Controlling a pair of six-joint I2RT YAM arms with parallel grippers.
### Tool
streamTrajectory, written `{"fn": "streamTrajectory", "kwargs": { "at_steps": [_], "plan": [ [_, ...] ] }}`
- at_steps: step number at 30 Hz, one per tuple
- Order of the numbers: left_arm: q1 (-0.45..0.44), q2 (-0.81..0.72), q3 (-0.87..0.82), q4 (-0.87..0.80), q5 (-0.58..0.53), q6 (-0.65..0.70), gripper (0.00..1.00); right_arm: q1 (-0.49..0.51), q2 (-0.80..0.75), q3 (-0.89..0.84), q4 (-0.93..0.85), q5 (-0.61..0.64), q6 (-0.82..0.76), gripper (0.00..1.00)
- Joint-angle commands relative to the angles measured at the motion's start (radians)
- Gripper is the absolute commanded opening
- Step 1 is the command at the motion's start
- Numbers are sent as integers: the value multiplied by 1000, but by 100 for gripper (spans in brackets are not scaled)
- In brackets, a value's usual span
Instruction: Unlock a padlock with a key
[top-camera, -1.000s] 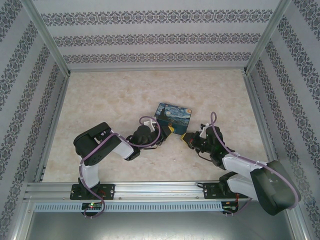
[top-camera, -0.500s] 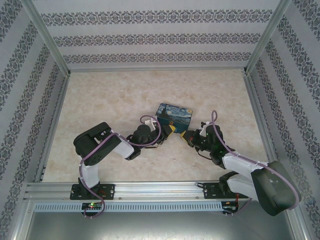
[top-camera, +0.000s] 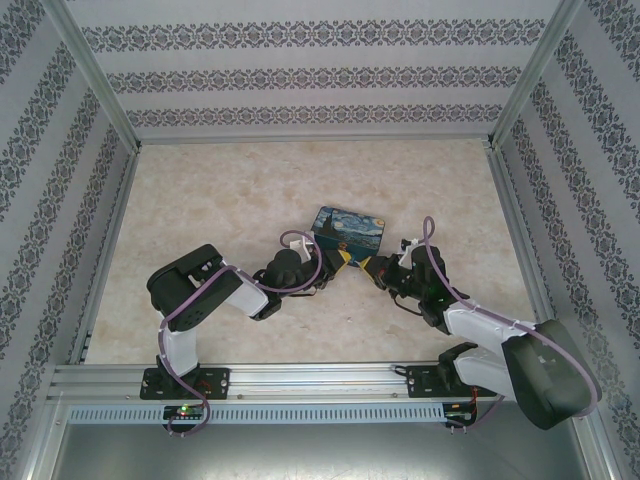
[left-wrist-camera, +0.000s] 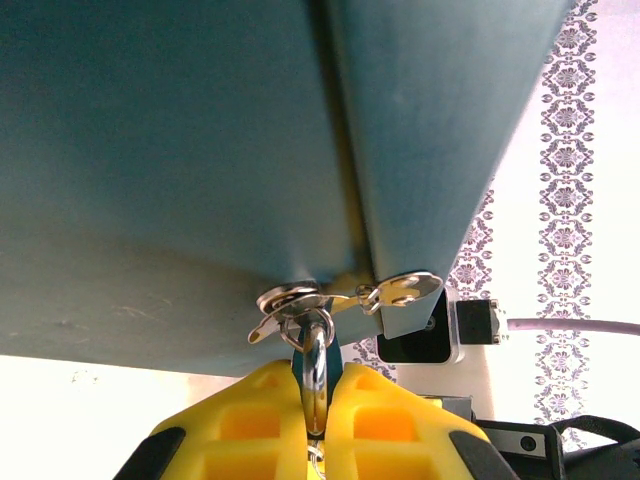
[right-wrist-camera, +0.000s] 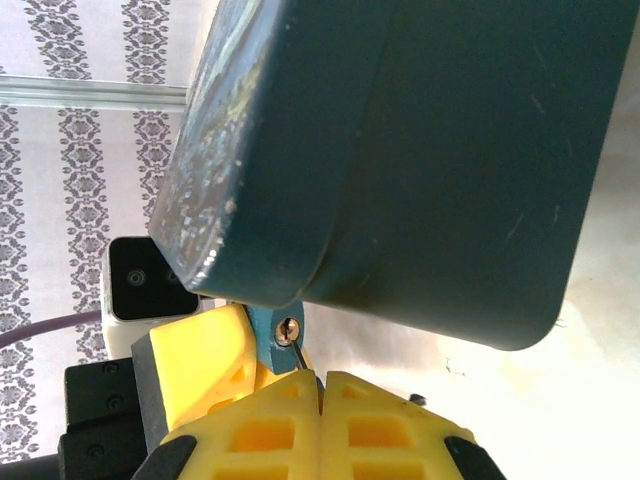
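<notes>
The teal padlock (right-wrist-camera: 266, 338) hangs by its silvery shackle (left-wrist-camera: 316, 345) from the latch (left-wrist-camera: 300, 300) of the painted tin (top-camera: 350, 229). My left gripper (left-wrist-camera: 316, 374) is shut on the padlock, with the shackle squeezed between its yellow fingers (left-wrist-camera: 240, 420). My right gripper (right-wrist-camera: 320, 384) is shut on the key (right-wrist-camera: 303, 357), a thin dark sliver whose tip meets the brass keyhole (right-wrist-camera: 290, 328). From above, both grippers, left (top-camera: 340, 263) and right (top-camera: 371, 267), meet at the tin's near edge. How far the key reaches in is unclear.
The tin's dark teal side (right-wrist-camera: 430, 150) looms just above both grippers. The beige tabletop (top-camera: 220, 190) spreads out around it. Patterned walls and metal frame rails (top-camera: 95, 90) enclose the table on three sides.
My right gripper has moved a little away from me, bringing the key up to the padlock. The left arm and the tin have stayed put.
</notes>
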Motion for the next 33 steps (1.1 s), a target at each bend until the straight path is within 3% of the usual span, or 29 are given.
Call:
{"fn": "streamTrajectory", "kwargs": {
  "at_steps": [1, 18, 33],
  "plan": [
    [14, -30, 15, 82, 23, 2, 0, -4, 7, 27, 15, 13, 4, 0],
    [10, -29, 30, 78, 36, -3, 0, -8, 31, 52, 31, 7, -10, 0],
    [-17, 0, 81, 187, 28, -123, 0, -55, 60, 89, 66, -63, -69, 0]
  ]
}}
